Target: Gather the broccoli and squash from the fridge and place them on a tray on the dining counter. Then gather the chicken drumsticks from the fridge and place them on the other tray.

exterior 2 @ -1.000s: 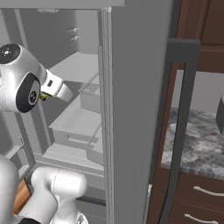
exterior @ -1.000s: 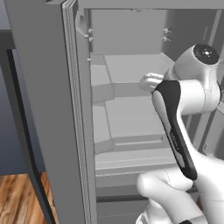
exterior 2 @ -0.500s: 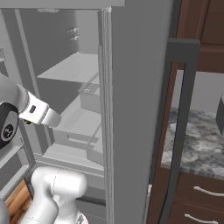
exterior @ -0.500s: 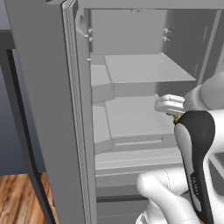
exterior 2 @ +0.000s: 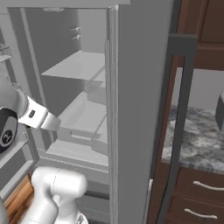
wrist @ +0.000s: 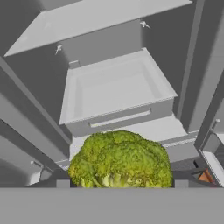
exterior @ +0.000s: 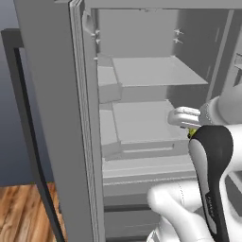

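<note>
The broccoli (wrist: 120, 162), a lumpy green-yellow head, sits large at the bottom of the hand view, between the fingers of my gripper (wrist: 121, 183), which is shut on it. It hides most of the fingers. In the left base view the gripper (exterior: 177, 118) hangs in front of the open fridge (exterior: 52, 118), level with its middle drawer, and a sliver of the broccoli (exterior: 191, 134) shows under the hand. Beyond the broccoli lie the fridge's bare shelf and pulled-out drawer (wrist: 118, 96). The squash, drumsticks and trays are out of view.
The fridge's open doors (exterior 2: 135, 87) stand on both sides of the arm. A small orange piece (wrist: 204, 176) shows low in the right door area; I cannot tell what it is. A marbled counter (exterior 2: 197, 140) over brown drawers lies right of the fridge.
The arm has dropped from the upper shelf level and drawn back toward the fridge's right side, carrying the broccoli. The fridge has not moved; the base has shifted slightly.
</note>
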Controlling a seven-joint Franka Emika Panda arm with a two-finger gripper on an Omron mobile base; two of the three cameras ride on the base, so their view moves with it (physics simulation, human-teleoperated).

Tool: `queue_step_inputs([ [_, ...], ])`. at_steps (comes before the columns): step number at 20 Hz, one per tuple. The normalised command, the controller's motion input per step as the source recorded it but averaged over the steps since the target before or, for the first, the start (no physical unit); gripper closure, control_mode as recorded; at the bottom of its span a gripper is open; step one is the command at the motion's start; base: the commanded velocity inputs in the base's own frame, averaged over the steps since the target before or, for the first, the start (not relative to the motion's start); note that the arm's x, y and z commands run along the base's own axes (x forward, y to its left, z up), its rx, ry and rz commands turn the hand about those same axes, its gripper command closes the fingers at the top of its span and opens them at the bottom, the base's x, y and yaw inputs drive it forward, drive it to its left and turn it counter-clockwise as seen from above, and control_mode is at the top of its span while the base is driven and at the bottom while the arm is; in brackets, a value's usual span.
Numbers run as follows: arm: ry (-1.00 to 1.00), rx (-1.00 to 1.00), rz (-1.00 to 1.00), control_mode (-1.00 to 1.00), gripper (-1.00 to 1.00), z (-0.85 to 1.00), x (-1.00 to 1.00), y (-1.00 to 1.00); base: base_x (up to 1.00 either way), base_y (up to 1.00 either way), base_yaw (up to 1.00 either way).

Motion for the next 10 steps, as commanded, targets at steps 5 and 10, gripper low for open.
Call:
queue_step_inputs([
  [5, 0.00, 0.00, 0.00, 1.00, 1.00, 0.00, 0.00, 0.00, -0.88, 0.08, -0.01],
  [10, 0.00, 0.00, 0.00, 1.00, 1.00, 0.00, 0.00, 0.00, -0.97, -0.20, -0.01],
])
